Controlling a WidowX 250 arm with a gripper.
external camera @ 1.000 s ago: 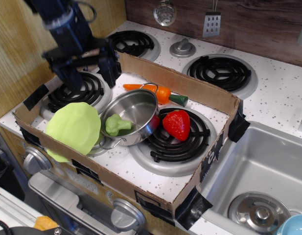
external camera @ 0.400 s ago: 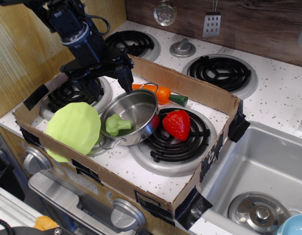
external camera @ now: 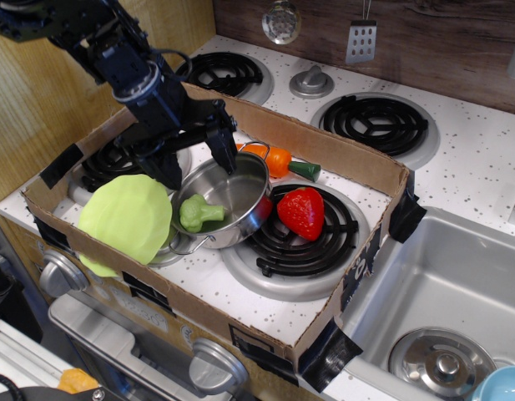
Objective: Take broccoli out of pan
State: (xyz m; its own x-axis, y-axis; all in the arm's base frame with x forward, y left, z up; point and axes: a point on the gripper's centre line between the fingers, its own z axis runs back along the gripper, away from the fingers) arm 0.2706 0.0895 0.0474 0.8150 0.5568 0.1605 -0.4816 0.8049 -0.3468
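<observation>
The black robot gripper (external camera: 196,159) is hanging with its jaws spread wide above the rear rim of the shiny stainless-steel round pan (external camera: 226,199), having travelled right and downward from over the back-left burner. The small light-green lumpy toy broccoli (external camera: 196,212) is lying unmoved inside the pan's front-left edge, beside the flat pale-green leaf disc (external camera: 126,219).

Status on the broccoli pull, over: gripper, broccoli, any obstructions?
Gripper open, empty, above the pan's far-left rim. Broccoli inside pan at near edge, untouched. Lettuce leaf just left of pan; strawberry right. Path clear.
</observation>
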